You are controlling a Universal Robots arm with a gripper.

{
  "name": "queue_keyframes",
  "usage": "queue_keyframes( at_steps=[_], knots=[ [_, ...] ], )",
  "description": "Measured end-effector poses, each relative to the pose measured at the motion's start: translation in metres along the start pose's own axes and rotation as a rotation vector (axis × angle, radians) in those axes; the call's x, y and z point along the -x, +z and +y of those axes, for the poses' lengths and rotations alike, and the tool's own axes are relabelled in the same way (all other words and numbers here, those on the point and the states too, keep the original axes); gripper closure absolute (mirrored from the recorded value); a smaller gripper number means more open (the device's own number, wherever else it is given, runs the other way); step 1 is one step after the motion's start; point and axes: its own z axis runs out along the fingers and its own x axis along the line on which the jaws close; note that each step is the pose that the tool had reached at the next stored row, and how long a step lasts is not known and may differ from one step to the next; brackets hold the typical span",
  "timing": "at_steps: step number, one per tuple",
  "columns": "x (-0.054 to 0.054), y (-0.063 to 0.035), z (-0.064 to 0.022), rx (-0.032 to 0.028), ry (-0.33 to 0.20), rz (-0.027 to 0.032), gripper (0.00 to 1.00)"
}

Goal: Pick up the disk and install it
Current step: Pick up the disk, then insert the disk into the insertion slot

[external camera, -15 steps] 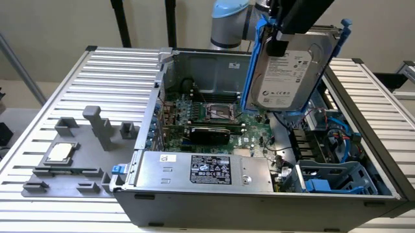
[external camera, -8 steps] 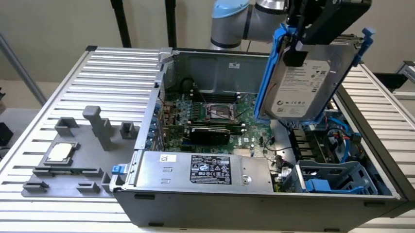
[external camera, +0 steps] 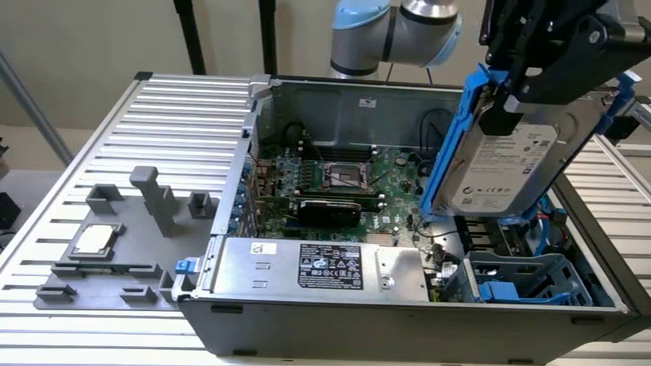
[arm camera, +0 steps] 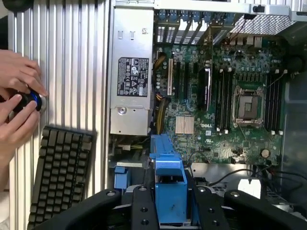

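Open computer case on slatted table. Power supply sits along its near wall in the exterior view. Disk hangs tilted in the air over the case's end at the exterior view's right. Gripper clamps the disk's upper edge. Person's hands near keyboard.

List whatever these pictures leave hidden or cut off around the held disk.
Exterior view: the top edge cuts off the end effector above the disk it grips; the disk hides part of the case behind it.
Wrist view: the end effector's black body covers the disk's near end.
Wrist view: a person's hands wrap a small dark object, hiding what it is.
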Motion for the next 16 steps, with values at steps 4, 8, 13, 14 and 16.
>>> queue_keyframes(
  at_steps=[4, 8, 13, 14, 16],
  knots=[
    [-0.015, 0.0026, -0.0074, 0.0, 0.0, 0.0, 1.0],
    [-0.026, 0.0057, -0.0184, 0.0, 0.0, -0.0001, 1.0],
    [-0.028, 0.0116, -0.0412, 0.0, 0.0, 0.0, 1.0],
    [-0.028, 0.0131, -0.0459, 0.0, 0.0, -0.0001, 1.0],
    [-0.029, 0.0157, -0.0548, 0.0, 0.0, 0.0, 1.0]
  ],
)
